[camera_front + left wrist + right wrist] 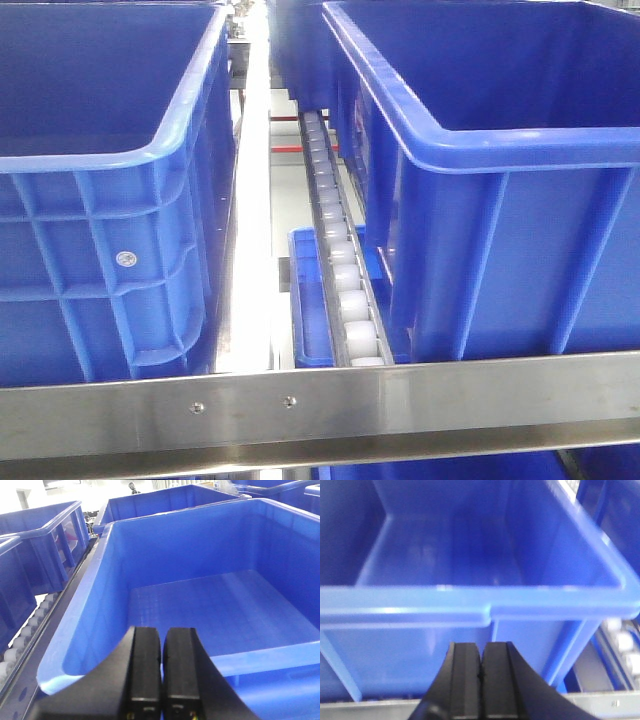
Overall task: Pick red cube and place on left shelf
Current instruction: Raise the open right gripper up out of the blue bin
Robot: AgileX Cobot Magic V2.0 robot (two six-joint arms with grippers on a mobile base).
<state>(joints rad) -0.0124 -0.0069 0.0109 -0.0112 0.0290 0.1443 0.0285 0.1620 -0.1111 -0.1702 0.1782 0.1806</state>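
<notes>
The red cube is out of view in all three views. The left shelf [300, 405] fills the front view: a steel front rail, a white roller track [345, 290] and two large blue crates [100, 250] [520, 200]. My left gripper [162, 630] is shut with nothing between its black fingers. It hovers over the near rim of an empty blue crate [210, 605]. My right gripper [481, 647] is shut and empty too. It sits just in front of a blue crate's [470, 545] near wall, above the steel rail [370, 710].
More blue crates [45, 545] stand to the left and behind in the left wrist view, beside a roller track [25, 630]. Rollers [625, 645] run right of the crate in the right wrist view. A shallow blue tray [310, 300] lies on a lower level between the crates.
</notes>
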